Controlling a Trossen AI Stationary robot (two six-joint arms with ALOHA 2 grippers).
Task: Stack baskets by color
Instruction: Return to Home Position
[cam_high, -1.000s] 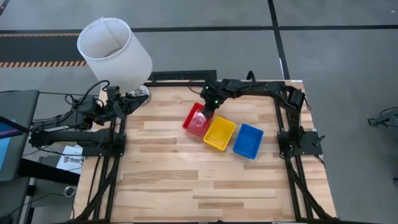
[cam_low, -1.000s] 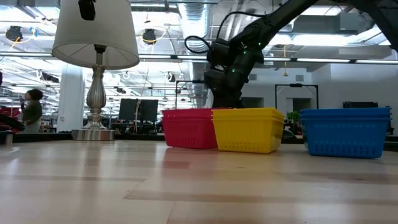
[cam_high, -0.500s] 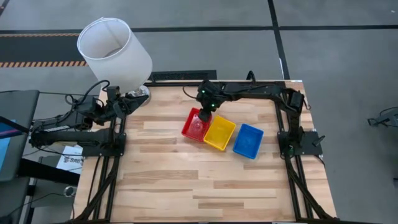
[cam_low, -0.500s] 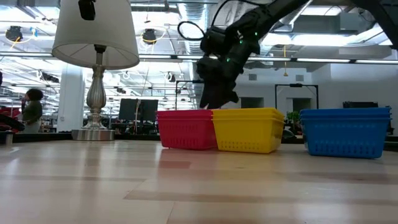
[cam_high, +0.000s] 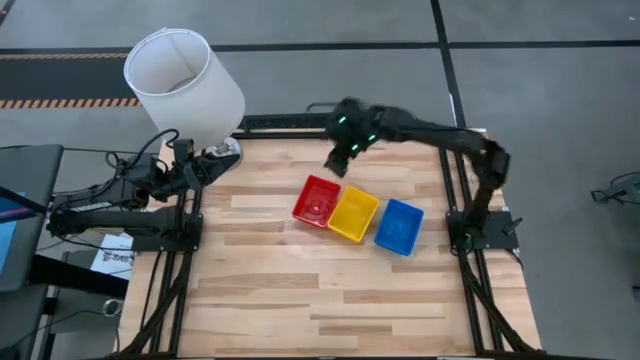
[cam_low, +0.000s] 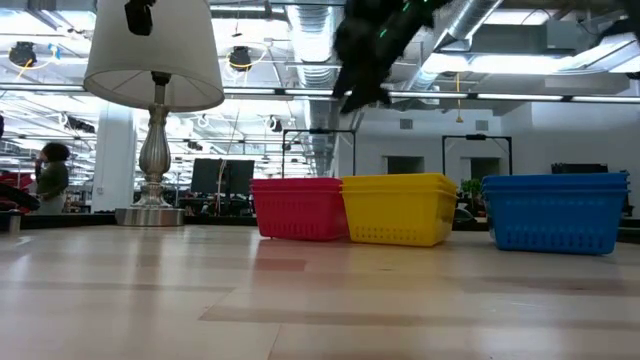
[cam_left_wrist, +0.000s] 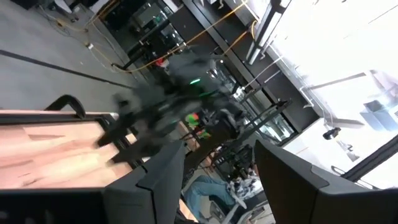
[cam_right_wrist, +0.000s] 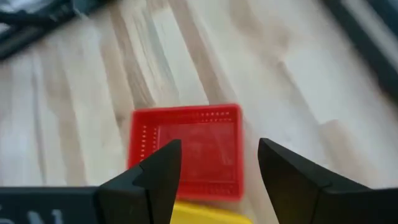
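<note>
Three basket piles stand in a row on the wooden table: red (cam_high: 316, 201), yellow (cam_high: 353, 214) and blue (cam_high: 399, 226), each resting flat on its bottom. In the low view the red (cam_low: 298, 208), yellow (cam_low: 398, 209) and blue (cam_low: 557, 212) piles show layered rims. My right gripper (cam_high: 337, 163) hangs open high above the red pile's far side, touching nothing; its wrist view looks down on the red basket (cam_right_wrist: 186, 149). My left gripper (cam_high: 205, 168) waits open at the table's far left corner beside the lamp base.
A lamp with a large white shade (cam_high: 183, 78) stands at the far left corner, its base (cam_low: 152, 214) on the table. The near half of the table (cam_high: 330, 300) is bare wood. The black frame (cam_high: 290, 122) runs along the far edge.
My right gripper has come up out of the red basket pile, rising well above it and drifting a little toward the far edge. The red pile has shifted slightly toward the table's left and now stands alone beside the yellow one.
</note>
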